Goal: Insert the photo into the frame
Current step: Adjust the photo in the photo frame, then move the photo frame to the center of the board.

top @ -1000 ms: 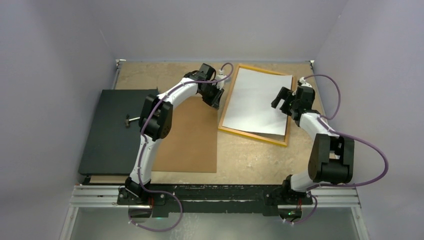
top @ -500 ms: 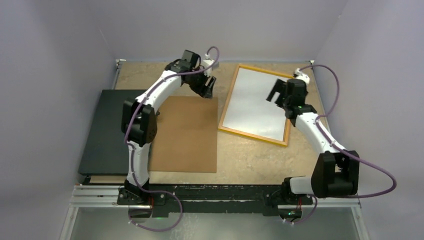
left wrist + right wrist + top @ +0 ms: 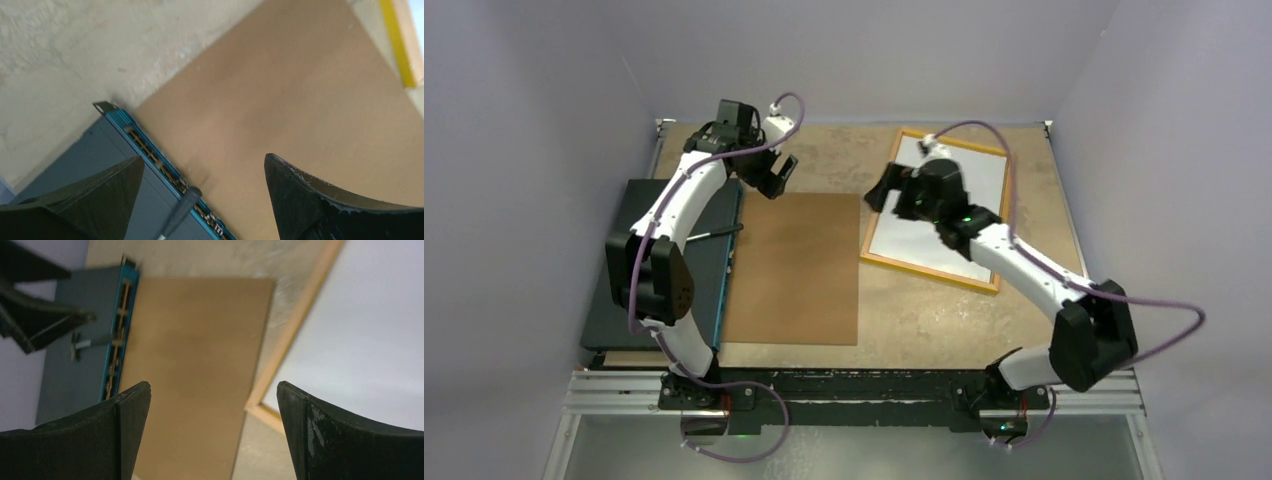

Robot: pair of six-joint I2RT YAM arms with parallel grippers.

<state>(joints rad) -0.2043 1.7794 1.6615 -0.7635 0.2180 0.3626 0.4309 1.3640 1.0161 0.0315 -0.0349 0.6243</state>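
Top view. Photo (image 3: 979,180) lies white back up inside the frame (image 3: 924,271), upper right; I judge the print faces the pane. My left hand (image 3: 776,180), upper left, and right hand (image 3: 889,195), over the frame's left edge, gape wide, empty. Board (image 3: 794,270) lies centre.

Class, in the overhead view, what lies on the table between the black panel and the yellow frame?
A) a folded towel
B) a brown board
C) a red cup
B: the brown board lies flat between the black panel and the frame.
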